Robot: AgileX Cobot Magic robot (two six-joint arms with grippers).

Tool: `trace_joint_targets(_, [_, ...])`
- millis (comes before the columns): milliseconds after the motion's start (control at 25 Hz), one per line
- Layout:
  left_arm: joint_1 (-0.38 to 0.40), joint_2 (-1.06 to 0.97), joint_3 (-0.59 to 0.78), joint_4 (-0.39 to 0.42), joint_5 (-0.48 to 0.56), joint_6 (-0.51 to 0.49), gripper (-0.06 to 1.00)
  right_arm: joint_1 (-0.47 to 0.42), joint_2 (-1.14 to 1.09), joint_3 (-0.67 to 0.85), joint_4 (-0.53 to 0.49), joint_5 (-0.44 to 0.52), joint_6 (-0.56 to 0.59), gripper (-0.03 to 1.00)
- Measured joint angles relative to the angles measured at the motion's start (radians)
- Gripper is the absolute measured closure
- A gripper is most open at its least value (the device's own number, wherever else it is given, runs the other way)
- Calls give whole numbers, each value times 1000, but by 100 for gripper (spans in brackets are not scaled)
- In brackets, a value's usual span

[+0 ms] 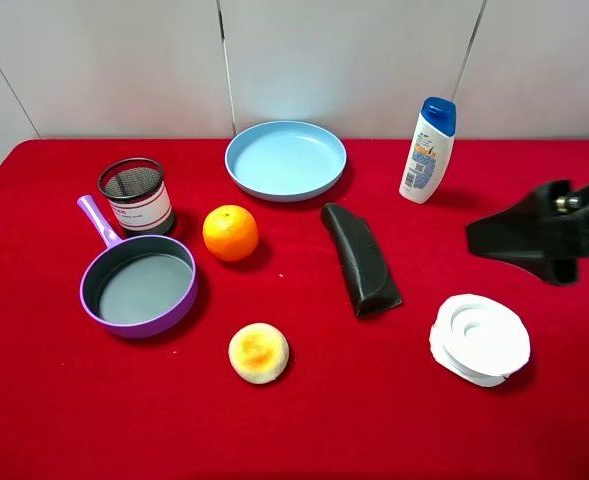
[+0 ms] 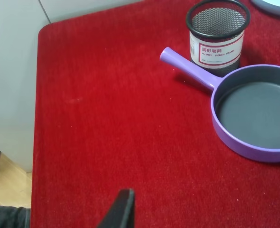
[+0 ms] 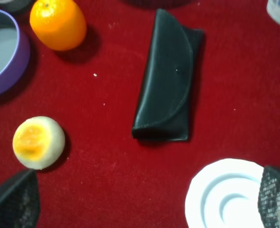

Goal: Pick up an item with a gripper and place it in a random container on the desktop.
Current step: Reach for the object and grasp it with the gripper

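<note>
Lowering your right gripper, spread wide and empty, straddle the black case across its narrow middle, then pinch firmly before lifting toward the plate.

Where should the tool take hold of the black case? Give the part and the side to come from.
Grip the black soft case across its narrow width at mid-length, coming straight down from above. It lies flat on the red cloth, long and slim, so its two long edges look easiest to span. Bare cloth runs along both edges, and the orange sits well clear.
</note>
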Motion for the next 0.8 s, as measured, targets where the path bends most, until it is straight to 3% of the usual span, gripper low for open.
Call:
trace_joint_targets(200, [0,0,0,0,0,0,0,2,77,0,22,-27,-2,27])
trace_joint_targets(480, [0,0,0,0,0,0,0,71,174,-2,28,-96,-2,27])
trace_joint_targets(800, [0,0,0,0,0,0,0,81,319,-89,30,-97,-1,27])
